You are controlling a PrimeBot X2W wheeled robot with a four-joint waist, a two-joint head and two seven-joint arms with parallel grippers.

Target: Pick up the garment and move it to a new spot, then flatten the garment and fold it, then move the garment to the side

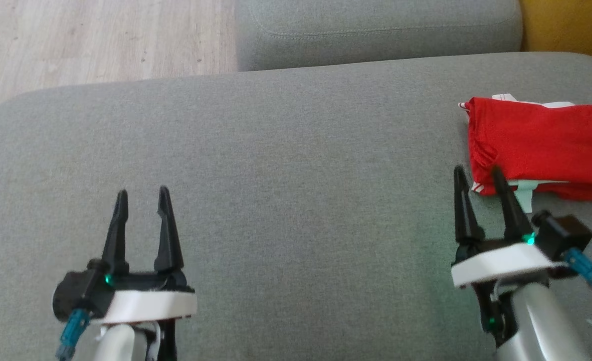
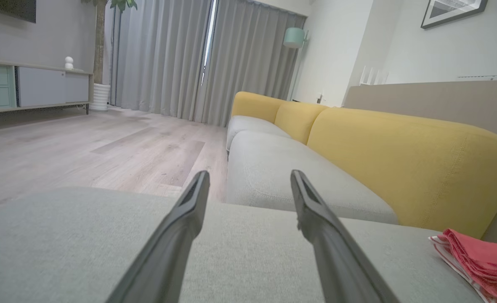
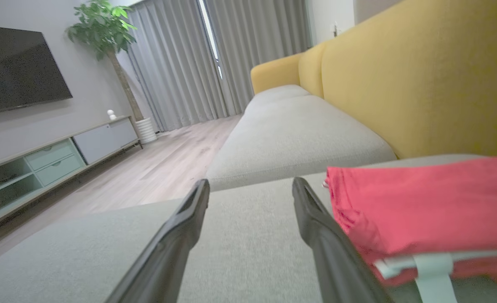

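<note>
The folded red fabric garment with white trim [image 1: 541, 145] lies flat on the grey woven sofa seat cushion [image 1: 296, 175], close below the mustard-yellow upholstered backrest [image 3: 421, 71], and it looks folded and set to one side. The right end effector [image 1: 477, 170] hovers with its 2 dark fingers spread and nothing between them. In the right wrist view its garment-side finger sits just beside the garment's near corner, though whether it touches the cloth cannot be told. The left end effector [image 1: 143, 191] is likewise spread wide and empty, well apart from the garment on the side away from the backrest. The main risk I see is that near finger: any sideways or forward drift toward the garment could catch the loose folded edge, drag the top layer and undo the fold. A pinch that took only 1 layer would likely peel the stack open rather than carry it whole. A pale mint strip [image 3: 431, 269] pokes out from the garment's near edge and could snag on a fingertip. As for writing, no brand, label text or lettering can be read on the garment or the strip; the strip looks blank.
</note>
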